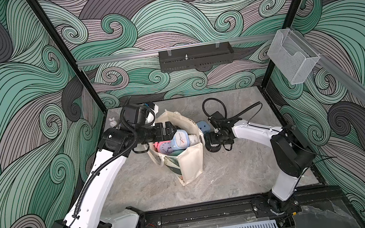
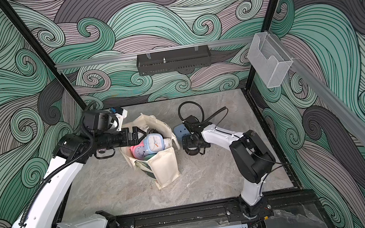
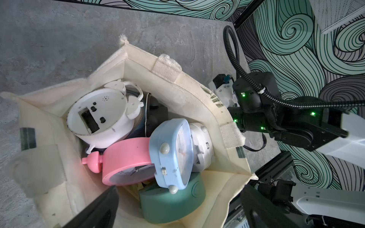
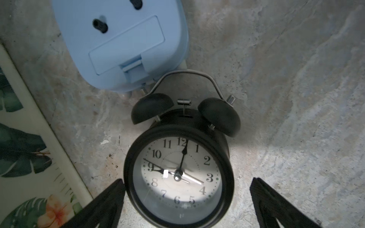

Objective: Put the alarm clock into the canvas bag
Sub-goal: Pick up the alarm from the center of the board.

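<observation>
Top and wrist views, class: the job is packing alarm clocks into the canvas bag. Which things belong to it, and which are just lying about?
Belong: canvas bag; black clock, under the open right end effector; blue clock lying beside the bag; clocks already in the bag.
Lying about: toy rabbit; black shelf; clear holder.

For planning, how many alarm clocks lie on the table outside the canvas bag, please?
2: a black twin-bell alarm clock under the open right gripper, and a light blue rounded clock face-down beside it.
</observation>
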Controlling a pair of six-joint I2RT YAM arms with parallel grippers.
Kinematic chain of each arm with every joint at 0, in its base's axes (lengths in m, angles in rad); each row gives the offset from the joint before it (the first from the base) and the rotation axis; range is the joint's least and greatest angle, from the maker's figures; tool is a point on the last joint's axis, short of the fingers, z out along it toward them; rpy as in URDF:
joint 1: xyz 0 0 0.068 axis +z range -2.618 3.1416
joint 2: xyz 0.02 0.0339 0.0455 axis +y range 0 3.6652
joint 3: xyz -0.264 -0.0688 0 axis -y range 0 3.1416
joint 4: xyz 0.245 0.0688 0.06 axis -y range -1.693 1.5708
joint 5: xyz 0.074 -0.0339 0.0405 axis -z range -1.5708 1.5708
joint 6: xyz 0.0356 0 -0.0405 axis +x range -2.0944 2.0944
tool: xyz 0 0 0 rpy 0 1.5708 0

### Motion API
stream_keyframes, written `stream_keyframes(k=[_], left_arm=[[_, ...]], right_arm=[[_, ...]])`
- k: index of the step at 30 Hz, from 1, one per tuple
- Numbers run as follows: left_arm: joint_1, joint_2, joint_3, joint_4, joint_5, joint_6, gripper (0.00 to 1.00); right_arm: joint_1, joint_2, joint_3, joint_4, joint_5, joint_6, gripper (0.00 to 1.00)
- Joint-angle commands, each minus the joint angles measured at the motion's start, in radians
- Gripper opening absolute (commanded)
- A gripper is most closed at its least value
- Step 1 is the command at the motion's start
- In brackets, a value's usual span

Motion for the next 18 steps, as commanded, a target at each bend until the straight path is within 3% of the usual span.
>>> stream_keyframes(k=[1,12,18], left_arm=[[-0.01,-0.028,-0.011,-0.006,-0.008,0.016,0.99],[-0.014,-0.039,-0.032,0.002,-0.009,0.014,0.99],[-0.016,-0.039,-0.022,0.0,-0.009,0.013,0.99]], right_arm=[[0.01,0.023,0.032,-0.038,0.043,0.035,0.99],[0.026,0.078,0.073,-0.045,0.037,0.063,0.99],[0.026,0.077,0.069,-0.04,0.037,0.058,0.88]])
